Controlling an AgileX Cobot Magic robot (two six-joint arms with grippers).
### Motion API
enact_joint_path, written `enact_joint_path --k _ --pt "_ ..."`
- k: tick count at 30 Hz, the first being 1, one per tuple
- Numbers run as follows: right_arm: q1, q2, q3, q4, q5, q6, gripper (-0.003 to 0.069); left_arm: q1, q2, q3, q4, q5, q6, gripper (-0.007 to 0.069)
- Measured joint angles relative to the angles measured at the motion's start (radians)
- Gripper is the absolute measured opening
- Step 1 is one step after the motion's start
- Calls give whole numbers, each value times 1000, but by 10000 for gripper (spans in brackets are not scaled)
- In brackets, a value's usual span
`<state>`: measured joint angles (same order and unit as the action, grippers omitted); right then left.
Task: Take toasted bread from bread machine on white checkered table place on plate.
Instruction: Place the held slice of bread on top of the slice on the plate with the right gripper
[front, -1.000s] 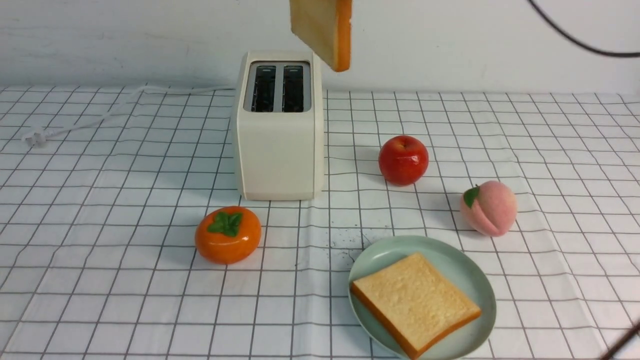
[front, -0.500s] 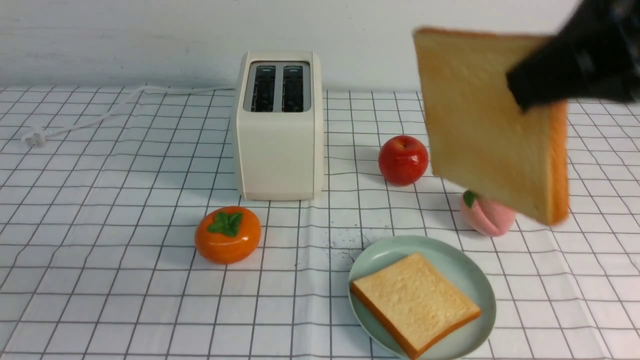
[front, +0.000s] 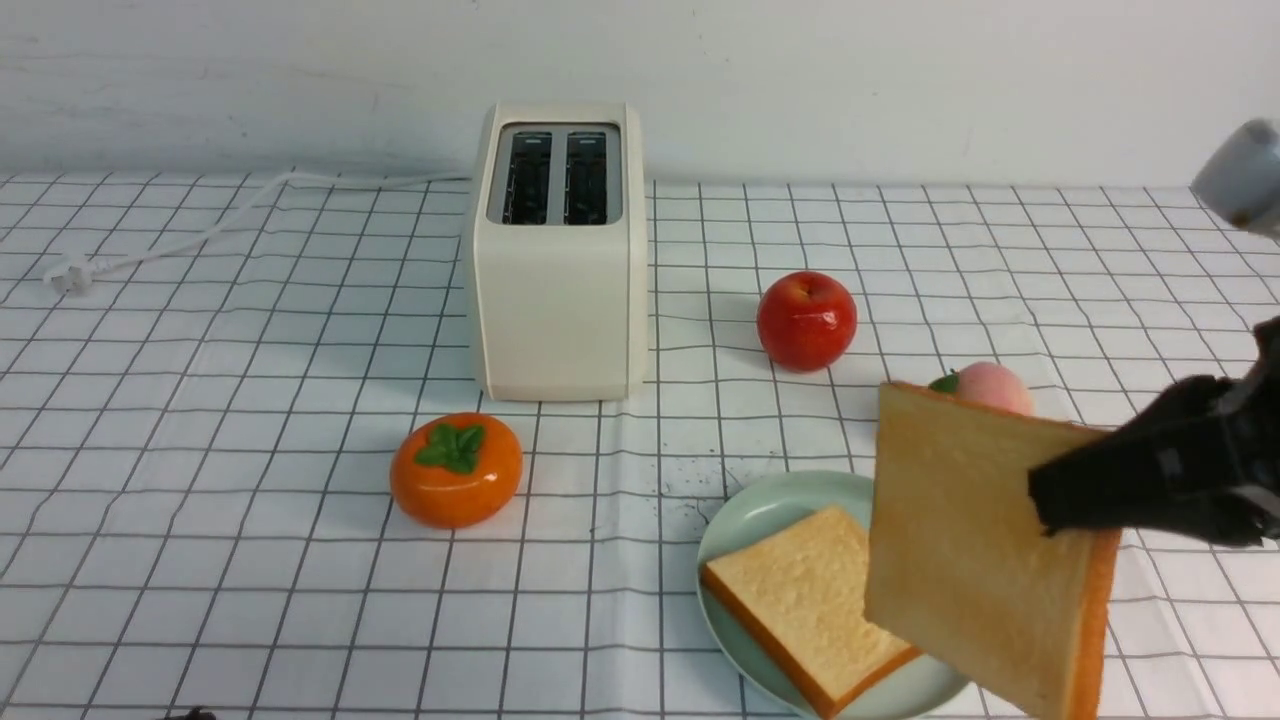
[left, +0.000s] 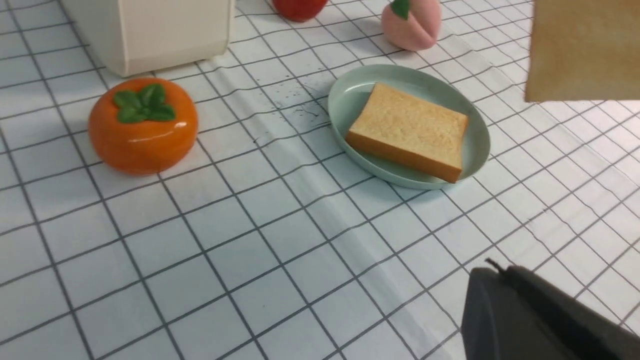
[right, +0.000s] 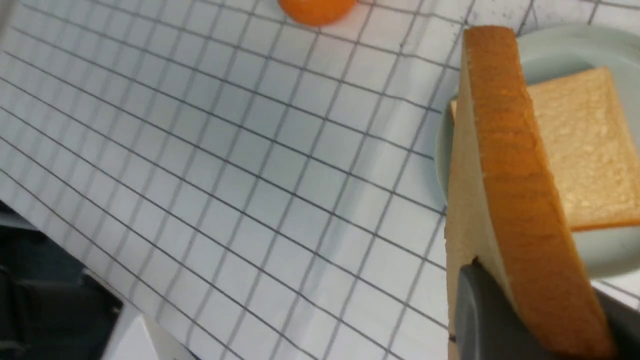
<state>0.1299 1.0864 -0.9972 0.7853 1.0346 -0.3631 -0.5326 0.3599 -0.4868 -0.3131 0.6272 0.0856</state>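
The right gripper (front: 1047, 502) pinches a square golden-tan toast slice (front: 960, 560) with orange-brown crust, near the plate (front: 760, 510).

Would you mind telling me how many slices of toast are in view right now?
2. One toast slice lies flat on the plate; the second slice is held on edge by the right hand, in the air by the plate's right side. The toaster slots look empty.

The slice of toast (front: 975, 560) clamped in the right gripper (front: 1050, 500) has been carried from high above the bread machine (front: 557, 300), rightward and down, to the right side of the plate (front: 760, 505), where part of the flat-lying slice (front: 790, 600) and most of the peach (front: 990, 385) are now covered in the front view.
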Motion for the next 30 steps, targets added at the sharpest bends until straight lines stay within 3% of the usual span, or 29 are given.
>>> enact_joint_path --k 2,4,6,12,25,30 --pt "-42 23 20 101 8 -87 112 0 0 0 -7 0 8 -13" --pt "-123 102 62 287 29 -250 112 0 0 0 -10 1 14 -13" --pt "-149 166 82 354 27 -311 112 0 0 0 -11 1 16 -13" --pt "-158 363 96 423 -22 -433 112 0 0 0 -12 1 17 -13" --pt "-158 587 96 629 -112 -532 111 0 0 0 -12 -8 17 -13" --pt "-158 612 95 588 -153 -535 212 0 0 0 -12 -9 17 -13"
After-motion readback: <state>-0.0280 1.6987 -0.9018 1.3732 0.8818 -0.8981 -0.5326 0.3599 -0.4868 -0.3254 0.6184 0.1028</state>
